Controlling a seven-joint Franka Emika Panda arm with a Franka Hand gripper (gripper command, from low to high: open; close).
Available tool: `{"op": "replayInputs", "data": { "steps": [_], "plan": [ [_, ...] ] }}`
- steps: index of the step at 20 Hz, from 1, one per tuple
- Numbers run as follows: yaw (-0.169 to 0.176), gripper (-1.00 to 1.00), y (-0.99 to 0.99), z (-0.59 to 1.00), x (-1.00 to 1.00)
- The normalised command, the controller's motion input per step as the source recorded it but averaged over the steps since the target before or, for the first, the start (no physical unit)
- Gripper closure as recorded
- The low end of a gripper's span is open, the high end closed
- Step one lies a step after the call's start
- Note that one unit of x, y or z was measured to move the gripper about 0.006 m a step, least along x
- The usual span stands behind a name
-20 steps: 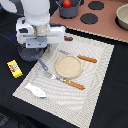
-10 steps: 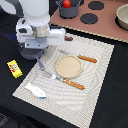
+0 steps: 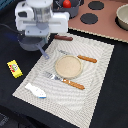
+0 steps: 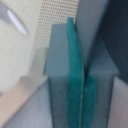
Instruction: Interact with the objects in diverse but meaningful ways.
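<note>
My gripper's white hand [image 3: 41, 22] hangs over the grey-blue saucepan [image 3: 31, 44], at the back of the exterior view's left and just off the placemat. The pan's handle [image 3: 44, 52] points toward the mat. In the wrist view my gripper [image 4: 82, 100] is shut, its teal pads [image 4: 74, 70] pressed together with the saucepan's wall between them. The brown sausage [image 3: 63, 37] lies on the mat's back edge beside the hand. The red tomato [image 3: 66, 3] sits in a dark pot at the back. The yellow packet [image 3: 14, 68] and the white-and-blue fish [image 3: 36, 90] lie toward the front left.
The striped beige placemat [image 3: 97, 85] carries a tan plate [image 3: 68, 66], a knife [image 3: 82, 58] and a fork [image 3: 65, 80] with orange handles. A toy stove [image 3: 92, 15] with dark burners and a bowl [image 3: 123, 15] stands at the back right.
The hand has risen with the saucepan. The other objects on and around the mat have stayed put.
</note>
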Motion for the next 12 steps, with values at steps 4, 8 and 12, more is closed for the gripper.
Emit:
{"op": "replayInputs", "data": {
  "steps": [4, 8, 12],
  "plan": [
    [0.0, 1.0, 0.33, 0.77, 0.98],
    [0.001, 1.0, 0.32, 0.74, 0.99],
    [0.022, 1.0, 0.32, 0.71, 0.92]
  ]
}}
